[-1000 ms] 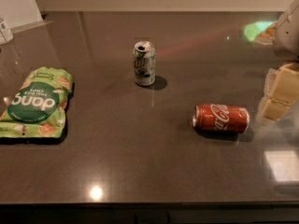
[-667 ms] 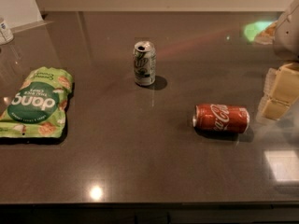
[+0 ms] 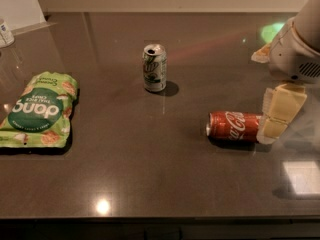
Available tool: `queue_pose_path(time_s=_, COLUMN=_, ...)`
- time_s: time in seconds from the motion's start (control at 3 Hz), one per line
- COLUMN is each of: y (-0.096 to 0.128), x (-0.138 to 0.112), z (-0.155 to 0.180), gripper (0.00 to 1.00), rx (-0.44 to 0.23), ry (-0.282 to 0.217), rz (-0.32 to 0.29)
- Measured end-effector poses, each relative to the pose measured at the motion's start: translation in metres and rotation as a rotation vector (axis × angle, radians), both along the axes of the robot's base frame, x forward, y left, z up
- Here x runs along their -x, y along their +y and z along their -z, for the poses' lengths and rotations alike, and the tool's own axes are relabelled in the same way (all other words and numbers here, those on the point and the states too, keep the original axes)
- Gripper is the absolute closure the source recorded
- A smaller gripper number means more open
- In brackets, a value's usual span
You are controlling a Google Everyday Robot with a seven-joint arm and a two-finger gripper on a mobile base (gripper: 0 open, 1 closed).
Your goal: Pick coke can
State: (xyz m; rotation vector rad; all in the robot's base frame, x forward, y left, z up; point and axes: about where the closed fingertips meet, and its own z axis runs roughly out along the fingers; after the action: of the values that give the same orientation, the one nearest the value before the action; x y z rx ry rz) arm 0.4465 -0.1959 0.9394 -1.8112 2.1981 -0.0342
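Vs a sec ago, the cream-padded robot gripper (image 3: pixel 270 124) has slid left: it now overlaps the right end of the red aluminium coke can (image 3: pixel 233 126), which lies on its side right of centre on the dark countertop (image 3: pixel 150 184). Approach looks nearly done, grasp prob next. Gripper's fully open; nothing lifted. The arm reaches in from the far right, angled down-left. Farther left, the upright white-green can (image 3: pixel 154 68) is unmoved.

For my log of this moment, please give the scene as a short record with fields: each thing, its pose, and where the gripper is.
surface: dark table
coke can: lying on its side, right of centre
white-and-green can: upright, behind and to the left of the coke can, apart from it
snack bag: green, lying flat near the left edge
gripper: at the right side, over the coke can's right end and hiding that end in this view; contact cannot be told
task state: coke can lies on the table, not yet lifted
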Motion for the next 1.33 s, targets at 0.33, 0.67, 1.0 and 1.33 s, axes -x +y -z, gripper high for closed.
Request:
queue_pose_path(time_s=0.33, y=0.015, x=-0.001, z=0.019, gripper=0.0, rx=0.003, ry=0.029, rz=-0.026)
queue_pose_path(time_s=0.67, y=0.028, x=-0.002, z=0.039, gripper=0.0, rx=0.01, ry=0.057, rz=-0.04)
queue_pose_path(time_s=1.0, y=0.034, x=-0.002, z=0.057, gripper=0.0, rx=0.033, ry=0.076, rz=-0.039)
queue_pose_path(time_s=1.33, y=0.036, x=-0.002, z=0.073, gripper=0.0, rx=0.057, ry=0.098, rz=-0.035)
